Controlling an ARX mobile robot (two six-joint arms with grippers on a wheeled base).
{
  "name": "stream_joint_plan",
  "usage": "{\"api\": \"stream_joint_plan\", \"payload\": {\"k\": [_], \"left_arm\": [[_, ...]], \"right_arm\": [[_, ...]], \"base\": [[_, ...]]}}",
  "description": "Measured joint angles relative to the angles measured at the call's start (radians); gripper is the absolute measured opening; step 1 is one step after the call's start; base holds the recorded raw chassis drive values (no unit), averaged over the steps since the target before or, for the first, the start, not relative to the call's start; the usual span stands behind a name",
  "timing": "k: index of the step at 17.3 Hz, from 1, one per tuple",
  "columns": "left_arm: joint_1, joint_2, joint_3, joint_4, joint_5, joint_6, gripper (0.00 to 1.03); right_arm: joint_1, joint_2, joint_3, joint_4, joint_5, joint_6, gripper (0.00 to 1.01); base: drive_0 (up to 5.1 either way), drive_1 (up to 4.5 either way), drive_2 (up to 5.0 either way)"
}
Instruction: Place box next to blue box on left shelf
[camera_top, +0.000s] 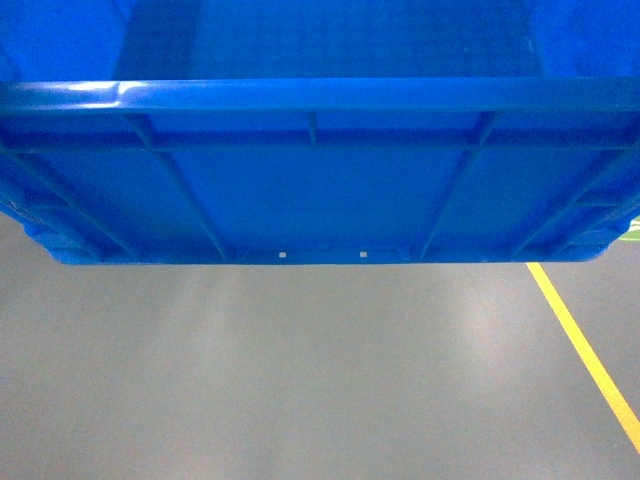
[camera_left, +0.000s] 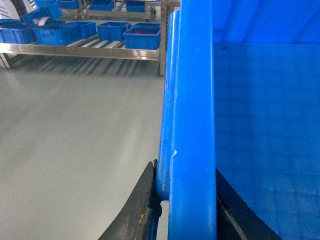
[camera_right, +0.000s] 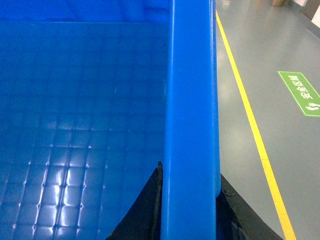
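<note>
Nearest the head camera: large bright-blue open-top plastic crate (camera_top: 320, 170), ribbed outer wall filling the top half of view, thick flat rim across, carried clear above grey floor (camera_top: 300, 380) with a yellow floor line (camera_top: 590, 360) at right; no grippers visible here. Left wrist view: left gripper (camera_left: 187, 210) clamped on the crate's left rim, one dark finger outside the wall, one inside, rim between them, so gripping the crate. Far back in this view, silvery metal-framed roller shelf (camera_left: 95, 49) with several small blue bins (camera_left: 142, 37) on it, well apart from the carried crate. Right wrist view: right gripper (camera_right: 190, 210) closed the same way over the right rim, dark fingers on both sides; smooth gridded crate bottom at left, yellow line and green floor sign (camera_right: 302, 92) at right. Progress, judged: pickup done, crate lifted and held by both arms, transport under way; left to do is reaching the shelf, setting the crate on the rollers beside a blue bin, letting go.
</note>
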Motion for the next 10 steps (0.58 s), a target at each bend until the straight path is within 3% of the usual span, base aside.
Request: {"api": "stream_joint_plan", "payload": {"k": [10], "left_arm": [[0.000,0.000,0.000,-0.001,-0.002,0.000,0.18]], "right_arm": [[0.000,0.000,0.000,0.000,0.000,0.000,0.21]], "base": [[0.0,4.03,-4.1]]}}
